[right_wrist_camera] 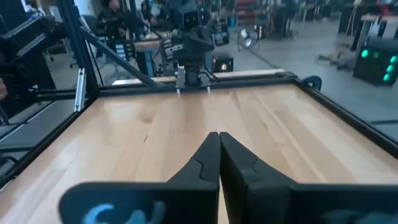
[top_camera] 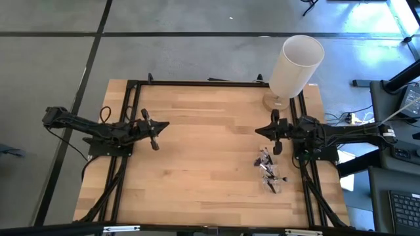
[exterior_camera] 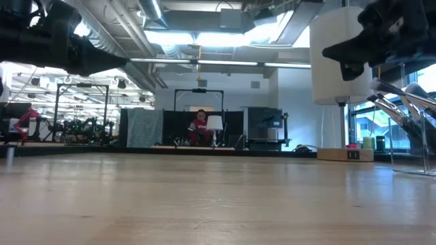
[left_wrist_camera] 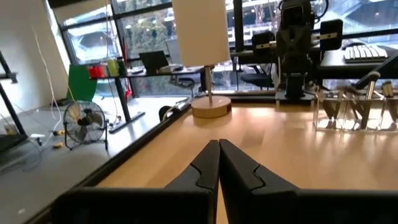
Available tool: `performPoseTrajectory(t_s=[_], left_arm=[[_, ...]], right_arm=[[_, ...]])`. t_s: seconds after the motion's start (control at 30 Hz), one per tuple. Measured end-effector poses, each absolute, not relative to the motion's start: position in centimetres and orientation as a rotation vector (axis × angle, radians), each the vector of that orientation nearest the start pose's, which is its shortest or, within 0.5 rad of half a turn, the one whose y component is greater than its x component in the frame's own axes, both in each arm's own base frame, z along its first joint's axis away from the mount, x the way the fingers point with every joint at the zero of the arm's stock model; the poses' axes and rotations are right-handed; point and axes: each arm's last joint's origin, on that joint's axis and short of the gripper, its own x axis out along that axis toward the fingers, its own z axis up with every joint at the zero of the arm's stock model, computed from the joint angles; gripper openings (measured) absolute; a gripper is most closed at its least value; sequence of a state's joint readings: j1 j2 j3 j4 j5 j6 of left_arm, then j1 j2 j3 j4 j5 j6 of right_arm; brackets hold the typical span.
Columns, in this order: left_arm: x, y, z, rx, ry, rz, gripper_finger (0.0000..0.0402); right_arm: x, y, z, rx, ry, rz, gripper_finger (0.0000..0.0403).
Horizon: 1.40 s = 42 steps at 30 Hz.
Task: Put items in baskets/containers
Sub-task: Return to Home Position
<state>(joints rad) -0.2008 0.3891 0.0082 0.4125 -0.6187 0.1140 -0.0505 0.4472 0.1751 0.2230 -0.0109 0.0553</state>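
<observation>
Sorting job near its end: at the front of the table (top_camera: 197, 164), the clear box (left_wrist_camera: 348, 121) stood with the makeup brushes (top_camera: 266, 164) gathered in it as a dark and purple cluster. Whether any brush lay loose beside the box could not be told from overhead.

The right gripper (top_camera: 277, 141) hovered above the wood with the box at about its 6 o'clock, near but apart. Its fingers (right_wrist_camera: 205, 165) were pressed together on nothing. Well apart at its 9 o'clock, across bare boards, the left gripper (top_camera: 154, 134) faced it, likewise pinched closed and empty.

Judging by both arms hanging clear of the brushes with nothing carried, the step in hand looked to be the return to the rest pose, with the packing apparently done. The next move seemed to call only for each arm to settle back over its own mount without sweeping toward the box. Should a brush prove loose, the right gripper would first have to spread its fingers and drop toward 6 o'clock.

At the right gripper's 12 to 1 o'clock, by the far edge, rose the white cylinder (top_camera: 296, 64) on its wooden base (left_wrist_camera: 211, 107). Beyond the table, a person (exterior_camera: 199, 126) sat deep in the room.
</observation>
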Motion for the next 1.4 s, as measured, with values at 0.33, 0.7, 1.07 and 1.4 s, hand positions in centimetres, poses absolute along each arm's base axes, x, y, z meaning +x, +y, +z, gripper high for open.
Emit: performPoseTrajectory(t_s=[0.33, 0.7, 1.07, 1.4], left_arm=[[11.2, -1.0, 17.0, 0.055, 0.0, 0.356, 0.0002], [11.1, -1.0, 16.2, 0.091, 0.073, 0.321, 0.0002], [10.2, -1.2, 16.4, 0.197, 0.069, 0.215, 0.0002], [9.8, -1.4, 16.9, 0.323, 0.002, 0.098, 0.0002]], right_arm=[[11.9, -1.2, 18.0, 0.06, -0.09, -0.096, 0.0003], [11.7, -1.3, 17.5, 0.062, -0.083, -0.093, 0.0003], [11.7, -1.1, 17.5, 0.048, -0.071, -0.013, 0.0003], [11.8, -1.1, 16.8, 0.072, 0.002, -0.01, 0.0022]])
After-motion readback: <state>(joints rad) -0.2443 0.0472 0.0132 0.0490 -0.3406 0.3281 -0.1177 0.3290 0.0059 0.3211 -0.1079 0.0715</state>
